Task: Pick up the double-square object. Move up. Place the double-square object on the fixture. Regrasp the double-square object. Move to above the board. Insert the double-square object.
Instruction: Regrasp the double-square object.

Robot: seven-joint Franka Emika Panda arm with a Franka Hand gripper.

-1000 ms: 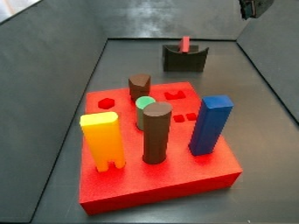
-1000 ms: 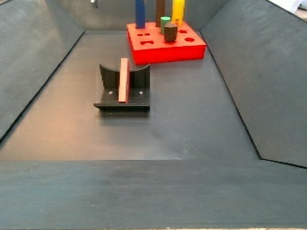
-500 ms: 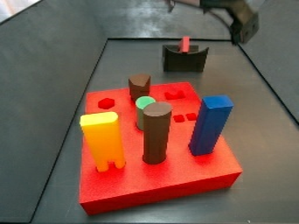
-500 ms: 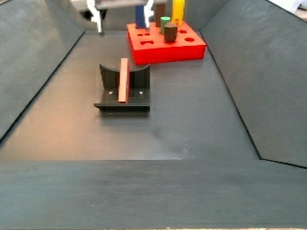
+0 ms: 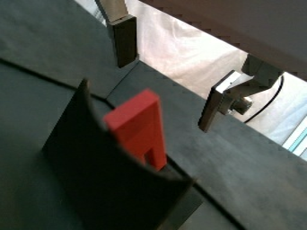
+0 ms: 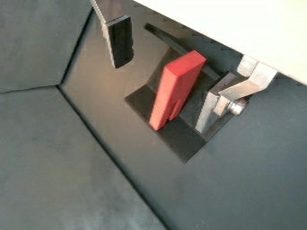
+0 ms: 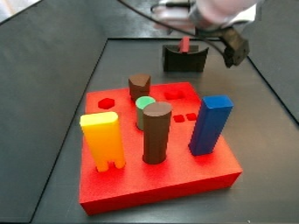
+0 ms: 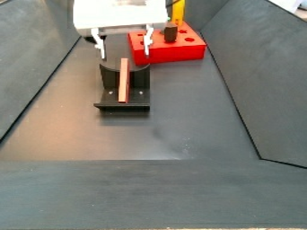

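The double-square object [image 6: 177, 88] is a flat red piece standing upright in the dark fixture [image 6: 180, 145]. It shows in both wrist views [image 5: 138, 126] and both side views [image 7: 184, 44] [image 8: 125, 81]. My gripper [image 6: 167, 79] is open and empty, just above the fixture, with one finger on each side of the piece and apart from it. The gripper also shows in a wrist view [image 5: 168, 79] and in both side views [image 8: 121, 47] [image 7: 201, 39]. The fixture [image 8: 108, 97] stands on the dark floor.
The red board [image 7: 176, 185] holds a yellow piece [image 7: 101, 140], a tall brown cylinder [image 7: 156, 133], a blue block [image 7: 211, 125], a green round piece [image 7: 145, 103] and a short brown peg [image 7: 139, 85]. Sloped dark walls enclose the floor [image 8: 168, 126].
The gripper has come into both side views and moved down over the fixture, its open fingers now either side of the red piece. The piece and board have not moved.
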